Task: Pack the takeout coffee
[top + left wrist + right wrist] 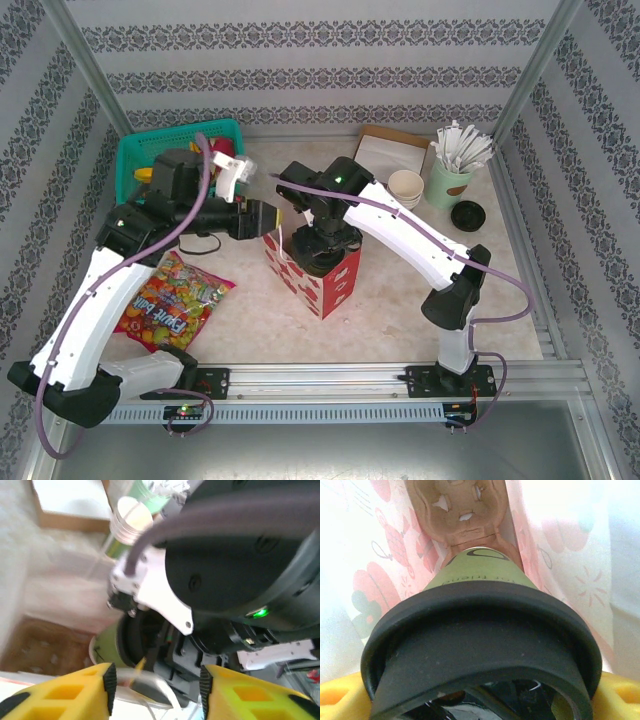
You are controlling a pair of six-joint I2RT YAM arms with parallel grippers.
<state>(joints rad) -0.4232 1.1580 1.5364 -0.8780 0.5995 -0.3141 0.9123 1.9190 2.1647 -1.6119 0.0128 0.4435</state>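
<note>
The right gripper (322,243) is down inside the red-and-white paper bag (318,282) at mid-table. The left gripper (265,217) is just beside the bag's left edge. 1 candy packet (172,298) lies near left.

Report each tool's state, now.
Left tool: open.
Right tool: closed on the coffee.

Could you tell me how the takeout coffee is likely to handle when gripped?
The takeout coffee tapers toward its base, so it probably tips easily unless seated in the cardboard tray. Its paper wall likely dents under a hard squeeze; the black lid looks stiffer.
</note>
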